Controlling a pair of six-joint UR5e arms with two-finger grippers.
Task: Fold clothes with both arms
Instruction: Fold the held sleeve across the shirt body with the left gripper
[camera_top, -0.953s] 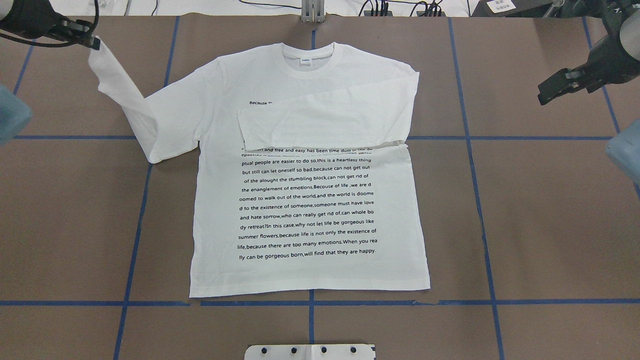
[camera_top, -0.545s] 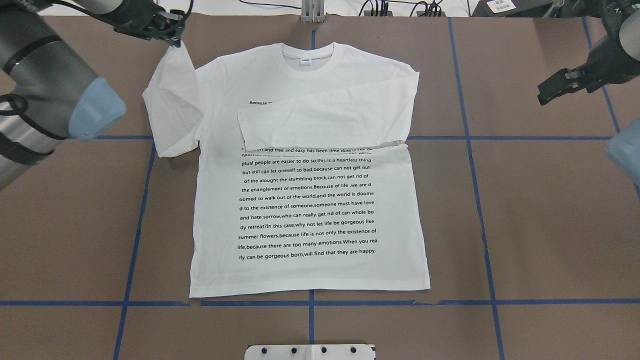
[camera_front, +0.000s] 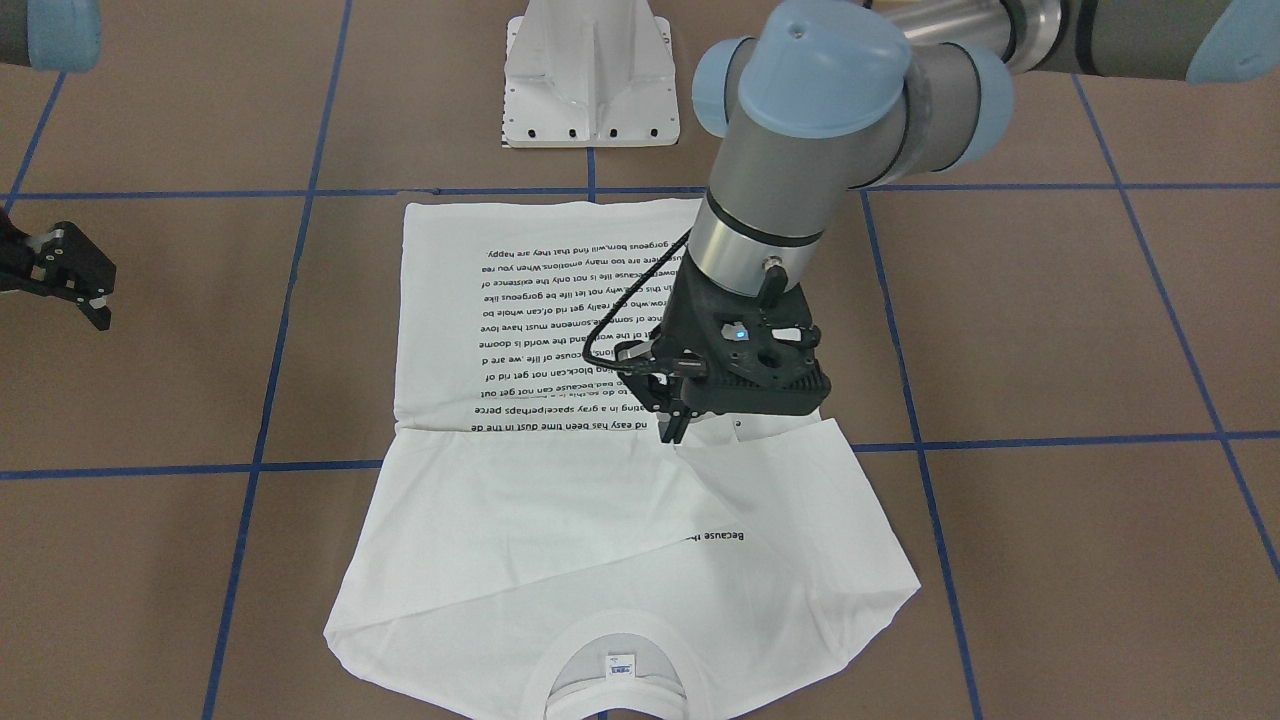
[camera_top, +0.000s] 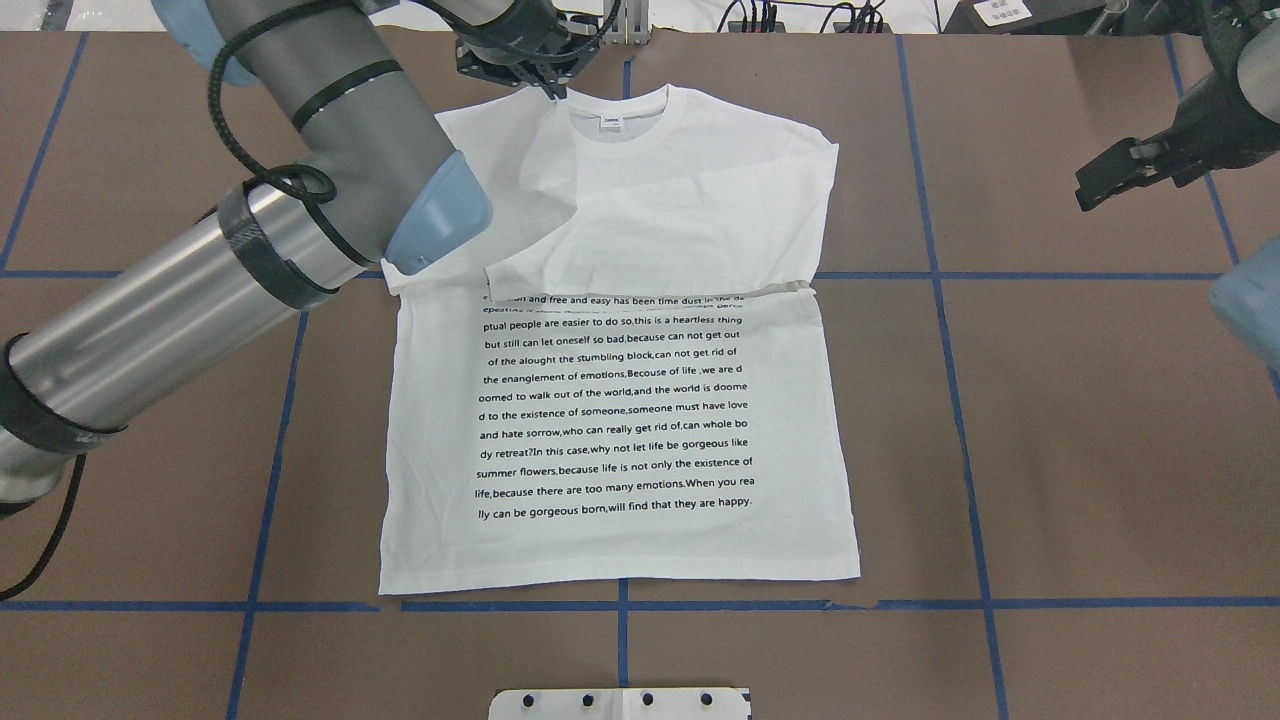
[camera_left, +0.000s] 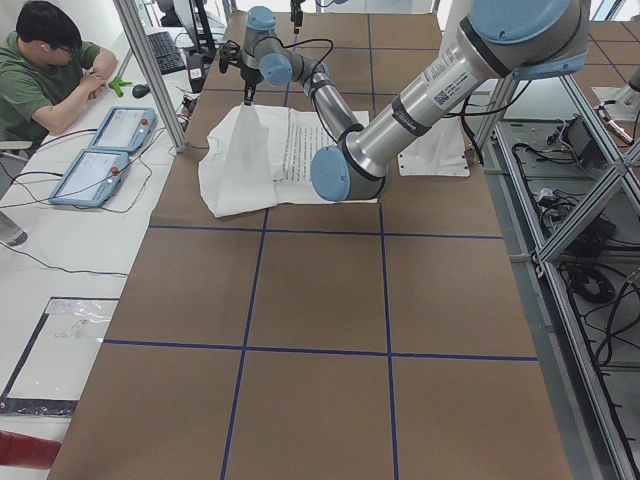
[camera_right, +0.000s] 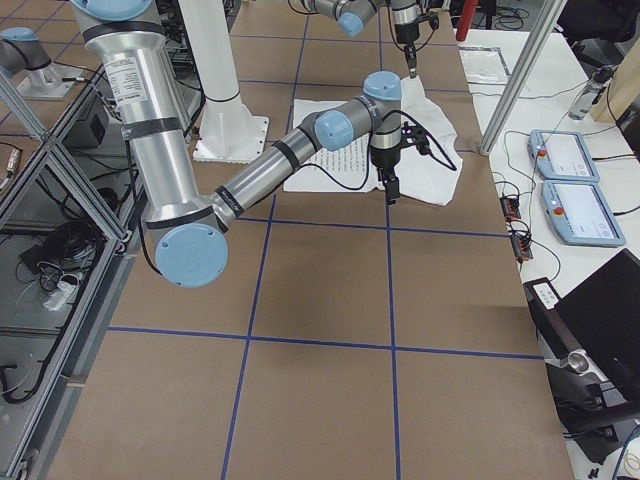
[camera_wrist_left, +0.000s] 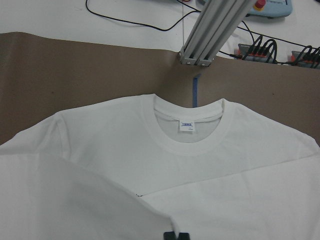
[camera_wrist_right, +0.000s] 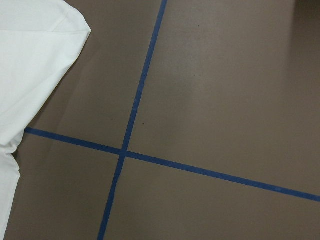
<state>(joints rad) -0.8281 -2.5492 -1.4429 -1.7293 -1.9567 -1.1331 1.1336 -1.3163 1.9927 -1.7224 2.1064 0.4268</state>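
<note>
Overhead exterior: white T-shirt (camera_top: 620, 420) flat at table (camera_top: 1050, 420) centre, print up; left end effector (camera_top: 553, 88) pinching sleeve (camera_top: 520, 180), held up near collar; right end effector (camera_top: 1092, 182) spread, well apart from shirt.

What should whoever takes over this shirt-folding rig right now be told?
Left pincer: shut on one sleeve of the white long-sleeved printed T-shirt, holding it lifted over the chest.
Right pincer: open, empty, off to the side above the brown blue-taped table.
T-shirt: flat, print up, collar away from the robot.
Done: other sleeve folded across the chest.
Left: lay the held sleeve down, then fold the body.
</note>
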